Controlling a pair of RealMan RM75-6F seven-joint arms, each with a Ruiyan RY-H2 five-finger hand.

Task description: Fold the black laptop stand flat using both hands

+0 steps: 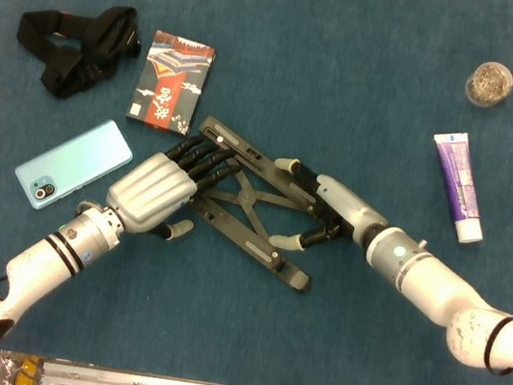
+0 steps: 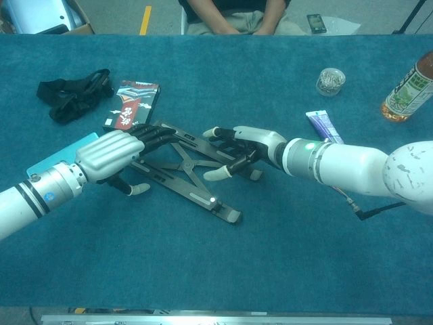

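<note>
Right now the black laptop stand (image 1: 250,201) lies near the middle of the frame on the blue table (image 1: 354,71), its crossed bars running from upper left down to lower right. From the lower left, the left hand (image 1: 154,194) lies palm-down over the stand's left end, fingers (image 1: 206,155) stretched across the bars and pressing on them, the thumb out to the side on the cloth. Coming in from the right, the right hand (image 1: 317,212) grips the stand's right side, fingers above the upper bar and the thumb below it.

Toward the left edge a pale blue phone (image 1: 74,164) sits just beside the left hand. Above it lie a patterned booklet (image 1: 171,81) and a black strap (image 1: 80,45). Over on the right are a purple tube (image 1: 460,184), a small round jar (image 1: 490,83) and a bottle (image 2: 408,84).
</note>
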